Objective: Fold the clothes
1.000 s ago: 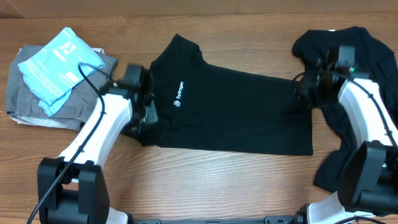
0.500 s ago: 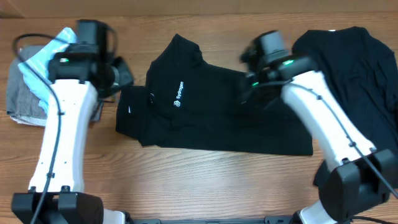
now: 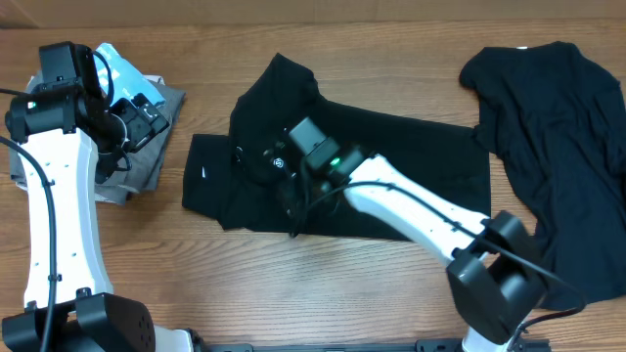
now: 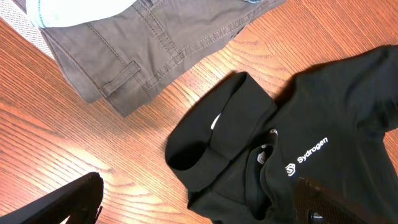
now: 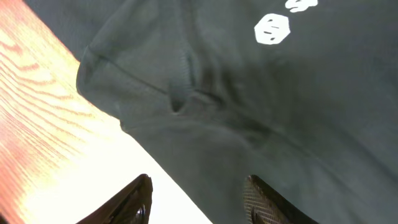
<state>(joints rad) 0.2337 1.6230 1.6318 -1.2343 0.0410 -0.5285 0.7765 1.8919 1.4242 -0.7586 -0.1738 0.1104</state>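
A black polo shirt point(image 3: 411, 181) lies flat mid-table, collar to the left, its white logo point(image 4: 305, 158) showing. A second black garment point(image 3: 558, 127) lies crumpled at the right. My left gripper point(image 3: 147, 117) hangs high over the left side, open wide with nothing between its fingers point(image 4: 68, 199); the polo's collar point(image 4: 224, 137) is off to its right. My right gripper point(image 3: 293, 200) reaches across the polo to its front left. In the right wrist view it point(image 5: 199, 202) is open, hovering just above the shirt's edge near the logo point(image 5: 272, 28), holding nothing.
A folded grey garment point(image 3: 147, 166) sits at the far left with a light blue plastic packet point(image 3: 115, 64) on top, partly behind my left arm. Bare wooden table point(image 3: 323, 284) runs along the front.
My left gripper has let go, opened wide and pulled back up to the left over the grey garment. My right arm has swept left across the polo to its logo area.
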